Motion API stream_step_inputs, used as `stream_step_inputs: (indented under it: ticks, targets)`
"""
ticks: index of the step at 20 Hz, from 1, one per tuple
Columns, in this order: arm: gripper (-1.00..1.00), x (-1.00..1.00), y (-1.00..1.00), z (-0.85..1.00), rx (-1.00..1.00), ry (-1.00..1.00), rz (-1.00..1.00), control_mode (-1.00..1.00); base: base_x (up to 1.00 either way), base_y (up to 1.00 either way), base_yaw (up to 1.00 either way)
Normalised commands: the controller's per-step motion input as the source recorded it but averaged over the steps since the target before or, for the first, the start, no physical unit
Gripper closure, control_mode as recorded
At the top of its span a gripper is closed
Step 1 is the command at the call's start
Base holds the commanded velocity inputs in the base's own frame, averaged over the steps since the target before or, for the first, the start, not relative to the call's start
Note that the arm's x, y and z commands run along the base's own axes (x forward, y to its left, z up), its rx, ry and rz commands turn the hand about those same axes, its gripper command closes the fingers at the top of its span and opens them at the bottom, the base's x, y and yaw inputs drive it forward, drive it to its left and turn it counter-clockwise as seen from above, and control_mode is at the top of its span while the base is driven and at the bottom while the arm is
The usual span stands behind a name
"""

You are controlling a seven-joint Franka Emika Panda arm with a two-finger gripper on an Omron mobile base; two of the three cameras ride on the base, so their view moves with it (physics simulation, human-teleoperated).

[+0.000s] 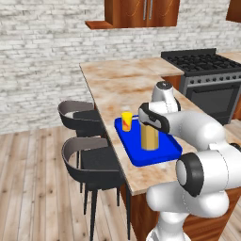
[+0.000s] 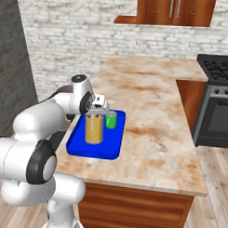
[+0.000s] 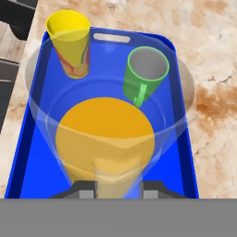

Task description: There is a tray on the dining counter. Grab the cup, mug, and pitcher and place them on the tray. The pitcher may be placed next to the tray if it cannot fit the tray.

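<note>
Blue tray (image 3: 183, 152) on the table (image 2: 148, 131) carries cup (image 3: 70, 44), mug (image 3: 146, 71) and pitcher (image 3: 104, 139). The gripper (image 3: 119, 190) is narrowly parted, clamped on the pitcher's rim.

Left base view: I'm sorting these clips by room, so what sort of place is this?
Most likely a home kitchen with a dining bar: a black gas stove, wooden wall cabinets, and a marbled dining counter with dark stools beside it.

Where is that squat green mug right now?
The squat bright green mug stands on the flat blue tray, beside the slender yellow cup and behind the clear glass pitcher of amber liquid in the hand view.
</note>
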Motion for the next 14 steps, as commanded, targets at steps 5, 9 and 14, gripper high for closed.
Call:
stream_step_inputs:
  ticks: [5,9,14]
  targets:
    - [1.00,0.00,0.00,0.00,0.00,0.00,0.00,-1.00,0.00,0.00,0.00]
    - [1.00,0.00,0.00,0.00,0.00,0.00,0.00,-1.00,0.00,0.00,0.00]
    - [-1.00,0.00,0.00,0.00,0.00,0.00,0.00,-1.00,0.00,0.00,0.00]
